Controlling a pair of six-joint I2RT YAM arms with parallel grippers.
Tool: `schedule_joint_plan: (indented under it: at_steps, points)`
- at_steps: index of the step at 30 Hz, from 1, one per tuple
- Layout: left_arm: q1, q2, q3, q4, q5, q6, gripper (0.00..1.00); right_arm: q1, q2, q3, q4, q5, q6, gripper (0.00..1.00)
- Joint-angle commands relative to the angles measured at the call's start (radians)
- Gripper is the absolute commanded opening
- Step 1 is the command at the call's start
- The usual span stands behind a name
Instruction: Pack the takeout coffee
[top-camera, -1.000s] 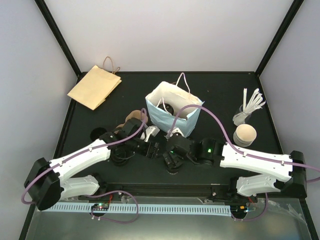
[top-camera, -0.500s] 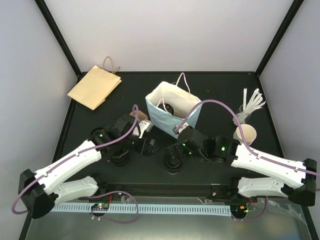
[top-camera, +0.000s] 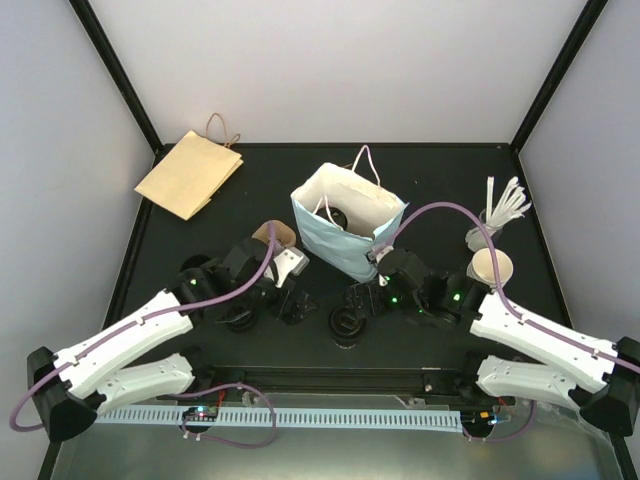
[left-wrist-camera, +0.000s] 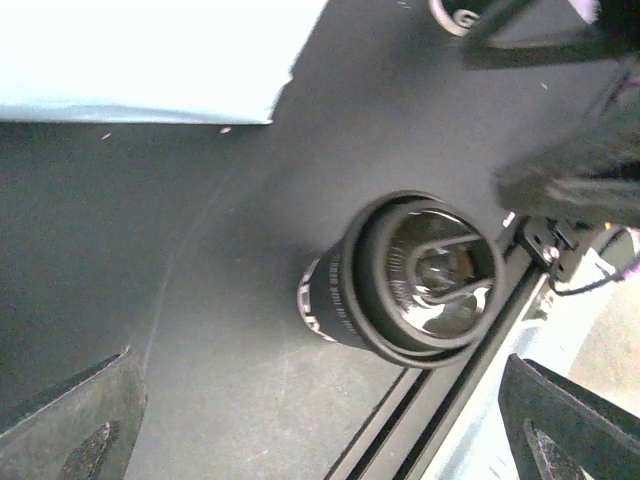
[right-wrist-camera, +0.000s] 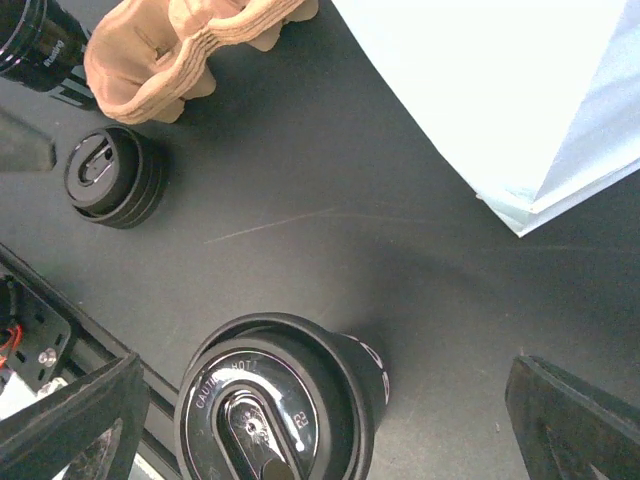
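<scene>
The takeout coffee (top-camera: 345, 322) stands upright near the table's front edge; its wall looks dark with white print, under a round black lid. It shows in the left wrist view (left-wrist-camera: 400, 280) and the right wrist view (right-wrist-camera: 280, 405). My left gripper (top-camera: 293, 303) is just left of it, open and empty, with both fingers apart at the corners of its view (left-wrist-camera: 320, 440). My right gripper (top-camera: 362, 297) is just right of it, also open and empty (right-wrist-camera: 320, 430). The white-and-blue bag (top-camera: 372, 243) stands open behind the cup, with a black-lidded cup (top-camera: 337, 215) inside.
A cardboard cup carrier (top-camera: 270, 235) (right-wrist-camera: 180, 45) and a pile of black lids (right-wrist-camera: 112, 178) lie left of the cup. A stack of lidless cups (top-camera: 490, 268) and stirrers (top-camera: 502, 208) stand at the right. A flat brown bag (top-camera: 188, 172) lies at the back left.
Both grippers have drawn away from the cup, the left one to the left and the right one to the right. The cup stays in place on the table.
</scene>
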Motion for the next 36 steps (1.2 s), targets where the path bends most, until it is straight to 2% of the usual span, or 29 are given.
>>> schedule_joint_plan:
  at_steps: [1, 10, 18, 28, 32, 36]
  points:
    - [-0.131, -0.032, 0.023, 0.050, -0.117, 0.067, 0.99, -0.055, -0.060, -0.052, 0.096, -0.112, 0.019, 1.00]
    - [-0.241, 0.151, 0.152, -0.065, -0.231, 0.195, 0.99, -0.111, -0.121, -0.088, 0.069, -0.088, 0.039, 1.00]
    - [-0.392, 0.284, 0.222, -0.056, -0.295, 0.232, 0.99, -0.310, -0.191, -0.152, -0.003, -0.181, 0.039, 0.99]
    - [-0.406, 0.406, 0.247, -0.011, -0.276, 0.257, 0.99, -0.387, -0.189, 0.040, -0.245, 0.015, -0.035, 0.99]
    - [-0.406, 0.450, 0.278, -0.031, -0.279, 0.236, 0.99, -0.390, -0.193, 0.064, -0.261, 0.049, -0.037, 0.99]
    - [-0.411, 0.467, 0.279, -0.019, -0.267, 0.222, 0.98, -0.390, -0.190, 0.047, -0.244, 0.021, -0.037, 0.99]
